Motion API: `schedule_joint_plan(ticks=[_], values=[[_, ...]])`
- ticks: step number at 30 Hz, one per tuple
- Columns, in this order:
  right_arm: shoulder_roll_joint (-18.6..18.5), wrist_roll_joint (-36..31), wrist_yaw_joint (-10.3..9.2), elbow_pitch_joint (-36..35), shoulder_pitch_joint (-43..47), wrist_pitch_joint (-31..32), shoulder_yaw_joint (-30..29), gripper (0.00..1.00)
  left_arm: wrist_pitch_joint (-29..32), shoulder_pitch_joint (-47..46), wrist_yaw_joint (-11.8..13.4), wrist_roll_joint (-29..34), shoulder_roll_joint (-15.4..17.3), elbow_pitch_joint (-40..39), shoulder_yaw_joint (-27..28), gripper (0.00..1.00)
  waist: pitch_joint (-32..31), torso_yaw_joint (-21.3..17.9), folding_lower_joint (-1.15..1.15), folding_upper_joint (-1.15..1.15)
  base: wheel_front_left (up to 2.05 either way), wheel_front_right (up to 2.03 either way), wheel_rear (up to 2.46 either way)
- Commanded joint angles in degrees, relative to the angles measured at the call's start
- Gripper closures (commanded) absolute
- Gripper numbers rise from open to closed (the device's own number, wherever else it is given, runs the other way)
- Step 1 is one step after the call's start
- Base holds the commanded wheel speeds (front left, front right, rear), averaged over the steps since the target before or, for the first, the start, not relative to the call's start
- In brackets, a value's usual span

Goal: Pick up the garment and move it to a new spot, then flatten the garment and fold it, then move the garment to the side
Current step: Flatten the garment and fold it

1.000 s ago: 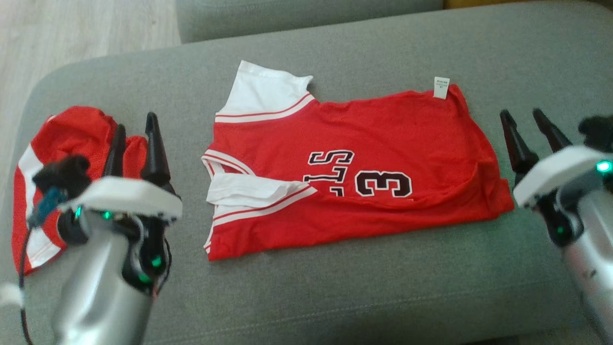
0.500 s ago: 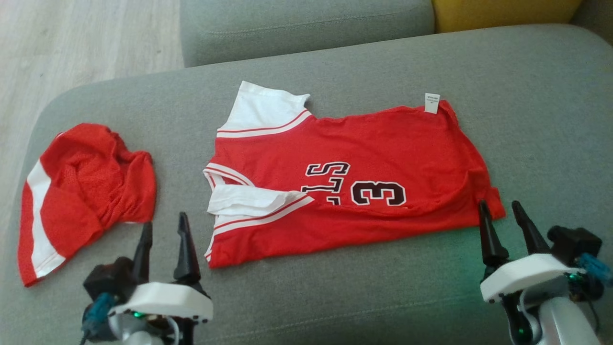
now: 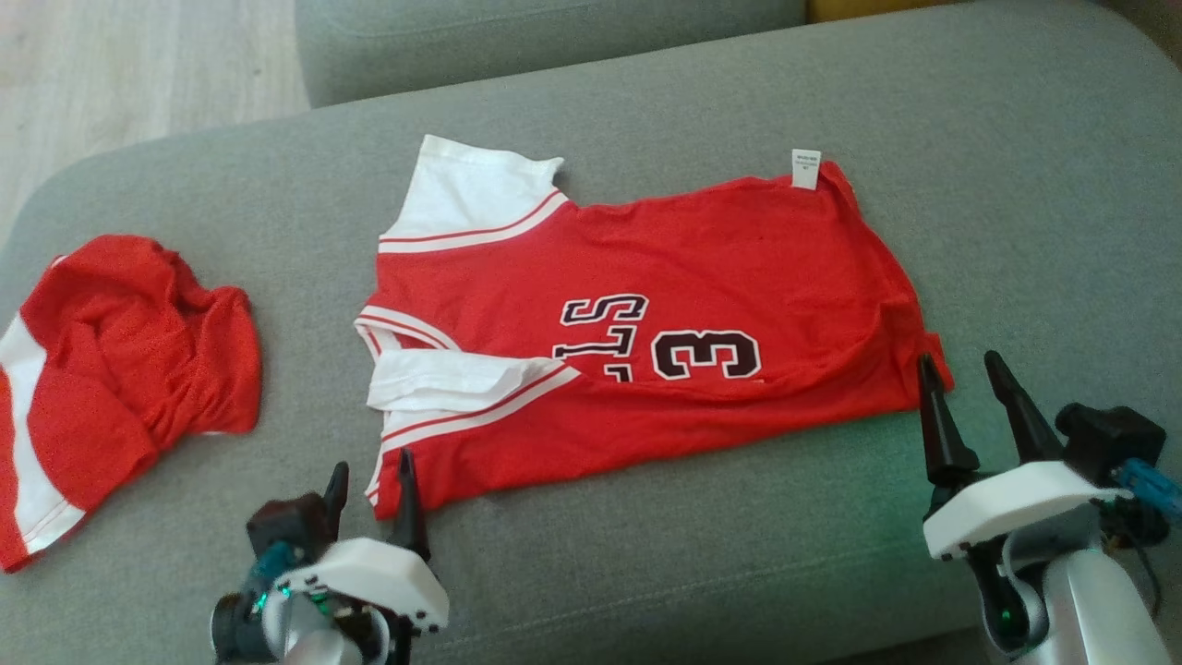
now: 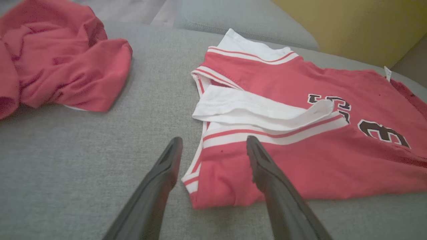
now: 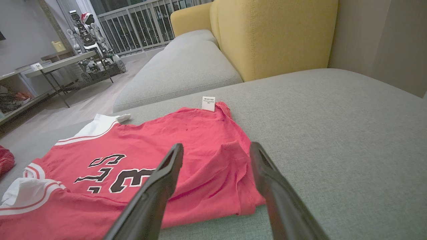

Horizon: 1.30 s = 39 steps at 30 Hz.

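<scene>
The left claw [image 3: 372, 462] hangs released, jaws spread astride the near shoulder corner of the garment [image 3: 646, 277]. The right claw [image 3: 958, 360] is likewise released at the near hem corner. The red jersey lies along the grey sofa seat [image 3: 646, 573], with one white sleeve [image 3: 452, 379] flopped across its chest and a care tag [image 3: 805, 169] at the far hem. It should handle light, limp and a little slippery, sagging wherever unsupported, so pinching both near corners suits it. The near edge is probably doubled, though that is hard to tell. Another red garment [image 3: 120, 351] sits crumpled well apart.
</scene>
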Motion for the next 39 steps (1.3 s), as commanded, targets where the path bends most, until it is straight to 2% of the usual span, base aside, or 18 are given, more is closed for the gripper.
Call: schedule_joint_plan(ticks=[1,2,6,11,14,15,16,17,21,25,30,33,39], values=[[0.1,-0.1,-0.02,-2.3,-0.8,-0.1,1.6,0.0,-0.7,-3.3,0.3,-0.7,0.0,-0.5,1.5,0.0,0.5,-0.5,0.0,0.0,0.0,0.0,0.0],[0.1,0.4,-0.02,-2.5,-0.8,0.0,1.7,0.0,-0.7,-4.2,0.1,-4.4,0.0,2.0,1.6,0.0,0.8,-1.0,0.0,0.0,0.0,0.0,0.0],[0.1,0.7,-0.02,-2.6,-1.1,0.1,1.6,0.0,-0.7,-6.0,1.1,-5.6,0.0,8.5,-0.1,0.0,1.1,-1.7,0.0,0.0,0.0,0.0,0.0],[0.1,0.7,-0.02,-2.4,-1.5,0.1,1.8,0.0,-0.7,-7.4,2.4,-7.1,0.0,12.5,-1.0,0.0,0.9,-2.5,0.0,0.0,0.0,0.0,0.0],[0.1,1.0,-0.02,-2.2,-1.7,0.0,1.6,0.0,-0.7,-8.4,2.2,-8.3,0.0,14.9,-2.1,0.0,0.9,-2.8,0.0,0.0,0.0,0.0,0.0],[0.1,1.0,-0.02,-2.0,-1.8,0.0,1.6,0.0,-0.7,-8.8,2.0,-8.7,0.0,15.6,-2.4,0.1,0.9,-2.8,0.0,0.0,0.0,0.0,0.0],[0.1,0.9,-0.02,-1.7,-1.9,0.1,1.7,0.0,-0.7,-9.3,1.6,-8.7,0.0,16.4,-3.0,0.68,1.0,-2.9,0.0,0.0,0.0,0.0,0.0],[0.1,0.8,-0.02,-1.3,-1.9,0.3,1.7,0.0,-0.7,-9.6,1.1,-8.8,0.0,16.9,-3.4,1.0,1.0,-2.8,0.0,0.0,0.0,0.0,0.0],[0.1,2.2,-0.02,1.5,-2.3,1.8,0.8,0.0,-0.7,-10.7,1.0,-8.2,0.0,15.5,-3.3,1.0,1.3,-2.1,0.0,0.0,0.0,0.0,0.0],[0.1,6.6,-0.02,6.0,-4.0,3.1,0.1,0.0,-0.7,-9.9,2.3,-5.0,0.0,8.8,-0.3,1.0,1.6,-0.7,0.0,0.0,0.0,0.0,0.0],[0.1,11.7,-0.02,14.6,-7.7,2.8,-2.4,0.0,-0.7,-7.0,2.5,-1.5,0.0,0.7,2.1,1.0,2.2,1.7,0.0,0.0,0.0,0.0,0.0],[0.1,10.9,-0.02,20.1,-10.3,2.0,-3.5,0.0,-0.7,-5.8,2.3,-0.9,0.0,-2.0,1.8,1.0,2.5,3.0,0.0,0.0,0.0,0.0,0.0],[0.1,4.2,-0.02,29.6,-14.8,0.0,-6.2,0.0,-0.7,-5.4,2.4,-0.7,0.0,-3.7,0.9,1.0,3.1,4.7,0.0,0.0,0.0,0.0,0.0]])
